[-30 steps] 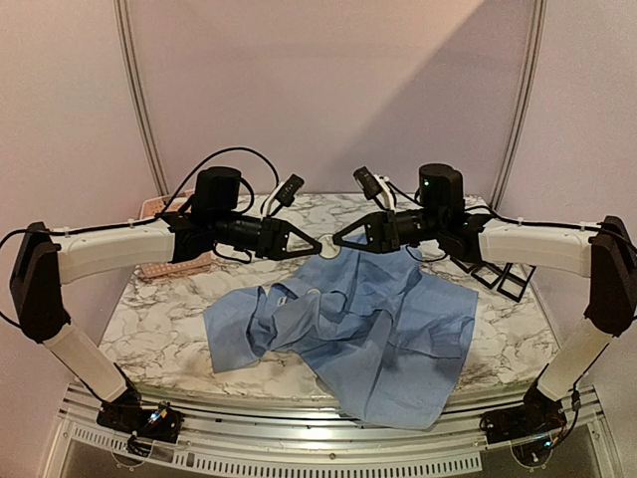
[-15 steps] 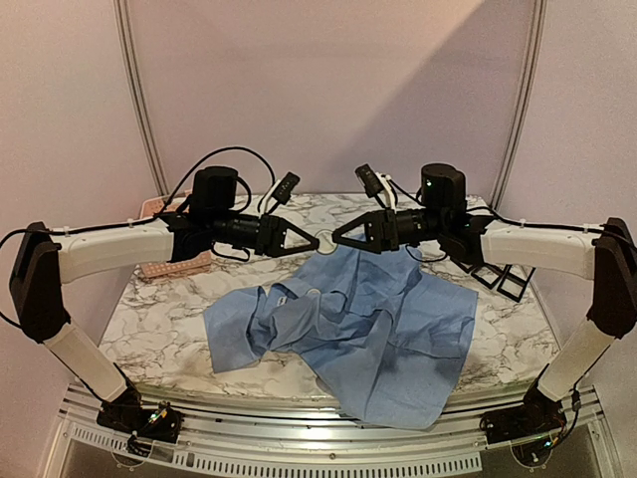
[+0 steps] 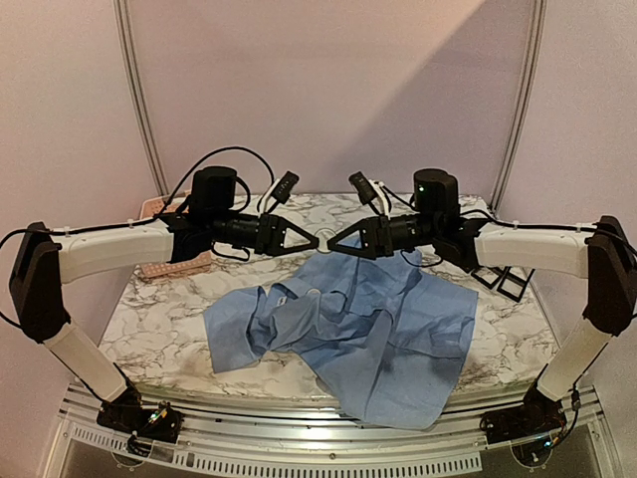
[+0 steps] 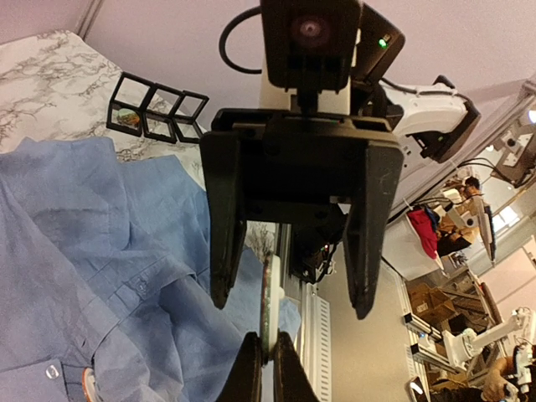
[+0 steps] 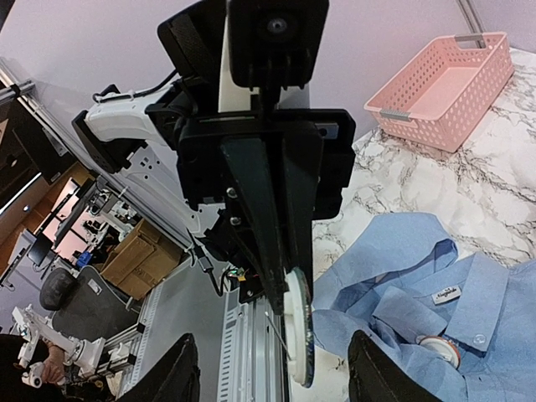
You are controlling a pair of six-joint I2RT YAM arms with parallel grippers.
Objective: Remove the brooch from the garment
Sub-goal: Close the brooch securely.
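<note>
Left gripper [image 3: 315,242] is clenched on the brooch [image 5: 299,335], a thin white disc held edge-on at its fingertips, raised at the middle of the overhead frame. Right gripper [image 4: 291,301] faces it tip to tip, released, its jaws spread either side of the disc (no contact that I can make out). The garment [image 3: 388,329] lies crumpled on the marble table [image 3: 159,319] beneath, centre to lower right, apart from the brooch; a round white badge [image 5: 437,350] sits by its collar.
</note>
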